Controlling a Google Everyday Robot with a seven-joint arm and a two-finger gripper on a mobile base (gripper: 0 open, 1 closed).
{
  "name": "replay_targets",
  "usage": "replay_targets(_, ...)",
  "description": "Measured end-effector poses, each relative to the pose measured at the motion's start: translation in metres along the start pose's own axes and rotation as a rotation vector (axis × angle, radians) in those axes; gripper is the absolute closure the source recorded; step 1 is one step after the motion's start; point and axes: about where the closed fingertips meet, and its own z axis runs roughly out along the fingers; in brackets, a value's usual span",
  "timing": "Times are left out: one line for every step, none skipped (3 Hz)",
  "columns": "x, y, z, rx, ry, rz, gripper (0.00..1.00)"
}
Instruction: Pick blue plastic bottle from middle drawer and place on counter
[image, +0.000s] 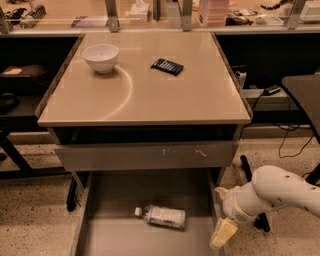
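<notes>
The blue plastic bottle (162, 216) lies on its side on the grey floor of the open middle drawer (115, 240), white cap pointing left. The beige counter (145, 95) spreads above it. My gripper (223, 234) hangs at the end of the white arm (277, 192), low at the drawer's right wall, to the right of the bottle and apart from it. Nothing shows in it.
A white bowl (101, 57) and a flat black calculator (167, 66) sit on the counter. A closed grey drawer front (145, 155) with scratch marks lies above the open drawer. Dark shelves and cables flank the counter.
</notes>
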Motion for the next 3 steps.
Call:
replay_targets(0.000,0.001,0.000,-0.003,-0.007,0.004,0.00)
replay_targets(0.007,-0.009,0.016,0.030,-0.085,0.042,0.00)
replay_targets(0.008,-0.026,0.044,0.089,-0.197,0.068,0.00)
